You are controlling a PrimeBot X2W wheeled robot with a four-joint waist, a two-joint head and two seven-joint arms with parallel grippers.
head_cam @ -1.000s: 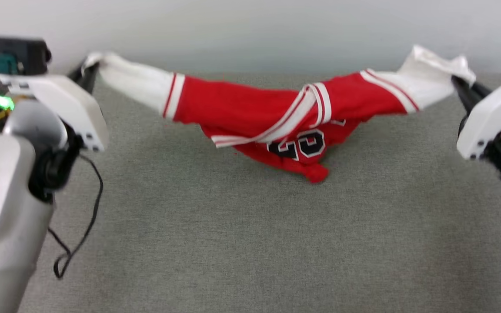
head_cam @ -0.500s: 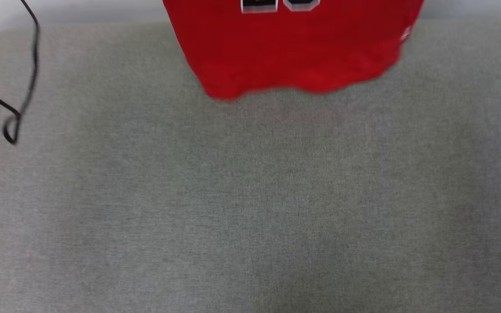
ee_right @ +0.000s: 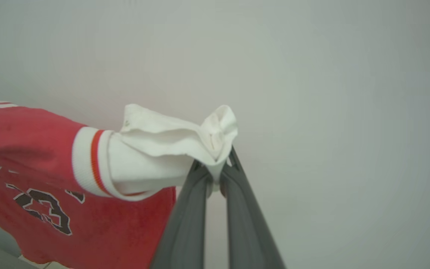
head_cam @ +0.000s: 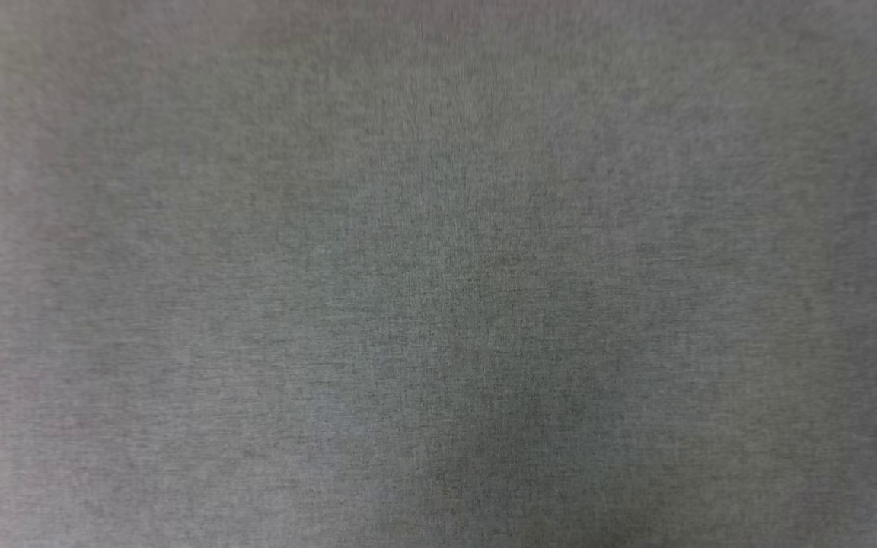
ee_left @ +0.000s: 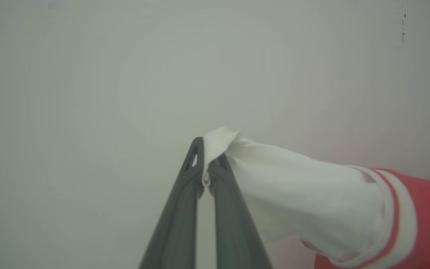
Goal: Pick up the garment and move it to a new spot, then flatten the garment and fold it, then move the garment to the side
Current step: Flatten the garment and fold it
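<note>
Where the left gripper [ee_left: 206, 170] is seen against a pale wall [ee_left: 88, 74], its jaws are closed tight on the bunched end of a white sleeve of the garment [ee_left: 304, 194], which is held in the air and stretched away to that view's right. In the right wrist view the red body is seen hanging below the other sleeve, whose crumpled end is likewise clamped in the shut right gripper [ee_right: 215, 175]. In the head view a grey surface [head_cam: 438, 274] is shown, blurred; which edge or corner of it the garment hangs over cannot be told. Little cloth is pinched on either side, so a sleeve could be pulled free if the arms are spread further or swung fast. The garment would then drop one-sided and land crumpled. If it is lowered unevenly, creases could be laid in.
</note>
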